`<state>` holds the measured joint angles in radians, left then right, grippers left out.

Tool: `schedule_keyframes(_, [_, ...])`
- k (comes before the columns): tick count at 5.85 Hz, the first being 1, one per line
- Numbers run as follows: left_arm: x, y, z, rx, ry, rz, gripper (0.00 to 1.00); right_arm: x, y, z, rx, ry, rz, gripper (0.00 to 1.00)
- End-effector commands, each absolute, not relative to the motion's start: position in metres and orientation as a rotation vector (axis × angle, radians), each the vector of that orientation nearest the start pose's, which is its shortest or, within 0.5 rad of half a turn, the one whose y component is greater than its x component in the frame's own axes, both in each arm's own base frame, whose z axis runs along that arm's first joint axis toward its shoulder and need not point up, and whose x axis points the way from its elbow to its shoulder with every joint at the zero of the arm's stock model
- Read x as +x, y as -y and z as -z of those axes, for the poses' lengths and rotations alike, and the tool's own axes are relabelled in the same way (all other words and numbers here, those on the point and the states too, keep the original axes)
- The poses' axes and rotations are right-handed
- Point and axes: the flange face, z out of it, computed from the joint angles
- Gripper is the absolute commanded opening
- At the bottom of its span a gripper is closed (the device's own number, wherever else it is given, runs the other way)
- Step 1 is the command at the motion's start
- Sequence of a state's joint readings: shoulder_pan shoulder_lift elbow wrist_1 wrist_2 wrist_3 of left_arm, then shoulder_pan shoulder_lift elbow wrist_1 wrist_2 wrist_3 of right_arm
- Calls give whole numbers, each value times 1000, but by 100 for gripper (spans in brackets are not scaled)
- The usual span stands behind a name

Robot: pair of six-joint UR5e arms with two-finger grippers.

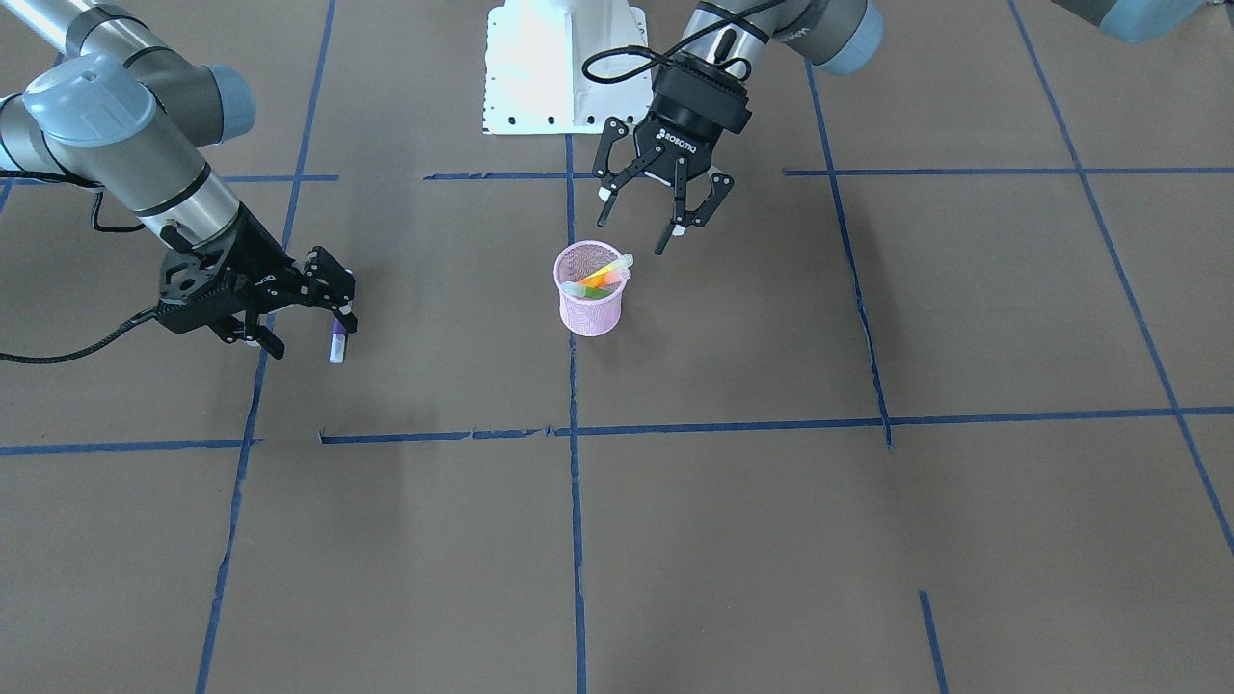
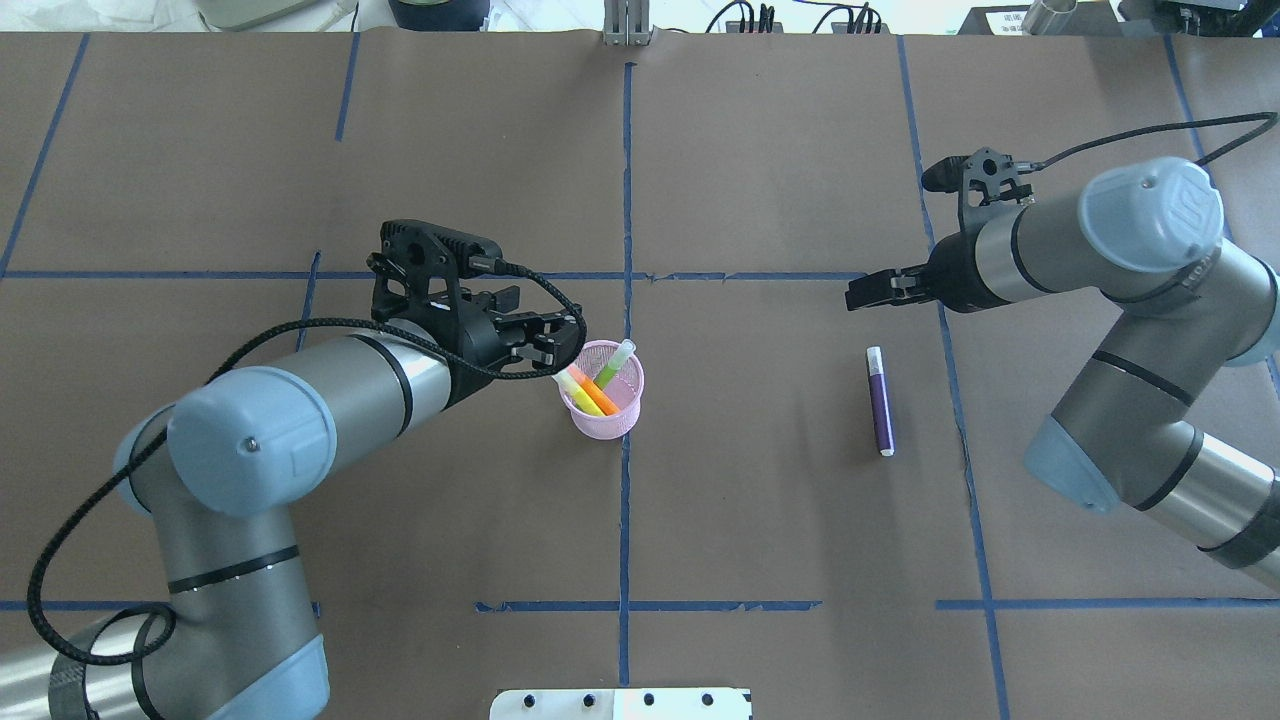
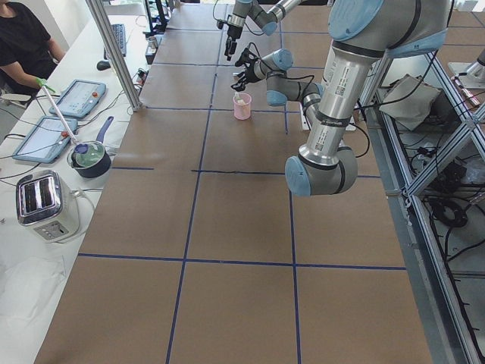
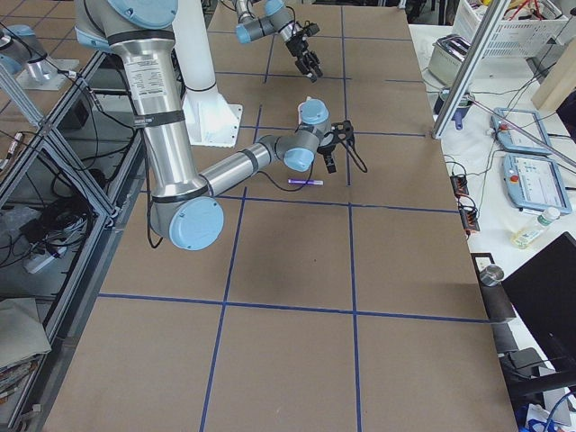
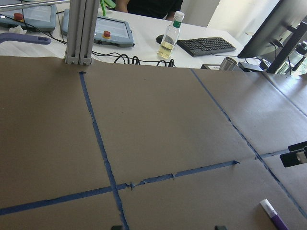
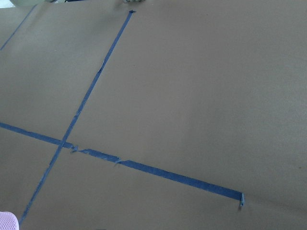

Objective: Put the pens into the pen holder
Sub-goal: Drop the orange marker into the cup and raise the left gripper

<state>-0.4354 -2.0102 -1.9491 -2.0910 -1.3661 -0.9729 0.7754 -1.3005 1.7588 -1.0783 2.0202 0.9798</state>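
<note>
Left black two-finger gripper hangs spread over the small pink wire-mesh pen holder mid-table, holding orange and green pens. Right gripper, fingers wide apart, hovers near the slim purple pen lying flat.

counter: matt brown paper sheeting, smooth, with blue tape lines, torn in spots
pen holder: pink wire mesh, just beside left claw
pens in holder: glossy plastic, pale translucent caps
purple pen: smooth plastic, near right claw
claws: matt black
arm tubes: brushed metal, blue-grey plastic caps
</note>
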Motion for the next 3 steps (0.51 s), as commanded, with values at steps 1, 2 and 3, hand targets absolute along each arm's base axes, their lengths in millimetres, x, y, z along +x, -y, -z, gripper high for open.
schedule_keyframes(1, [405, 421, -216, 496, -927, -82, 71, -387, 484, -357, 45, 863, 41, 98])
schedule_keyframes(2, [381, 413, -237, 390, -831, -125, 71, -408, 468, -368, -11, 821, 68, 98])
schedule_keyframes(3, [369, 406, -270, 302, -691, -164, 72, -417, 469, -382, -35, 796, 67, 97])
